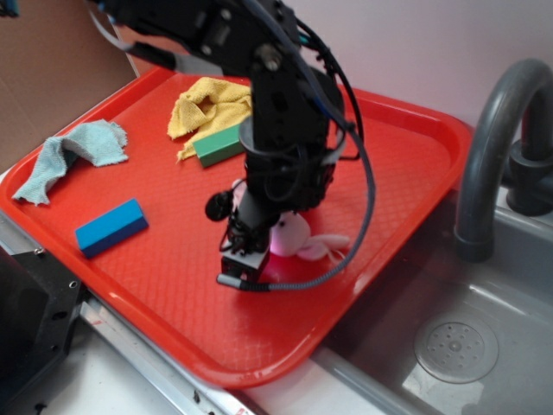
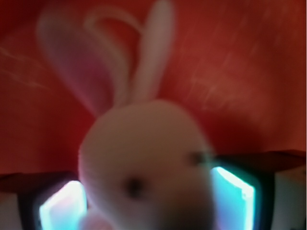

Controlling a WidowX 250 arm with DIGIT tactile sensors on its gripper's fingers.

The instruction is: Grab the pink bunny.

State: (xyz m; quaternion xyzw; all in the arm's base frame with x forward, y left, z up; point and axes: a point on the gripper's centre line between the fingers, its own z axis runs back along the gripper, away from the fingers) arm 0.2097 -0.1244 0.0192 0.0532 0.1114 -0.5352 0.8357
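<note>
The arm reaches steeply down to the red tray (image 1: 389, 207), the gripper (image 1: 259, 259) jaws on both sides of the pink bunny (image 2: 144, 167).

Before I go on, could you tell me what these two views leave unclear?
- Exterior: the arm hides part of the pink bunny; contact is unseen.
- Wrist: the bunny's head is blurred between the fingers; its body is cut off below.
- Grip firmness: unclear.

Red tray (image 1: 406, 173), blue block (image 1: 111, 227), green block (image 1: 218, 144), two cloths (crumpled), sink (image 1: 484, 363)
</note>
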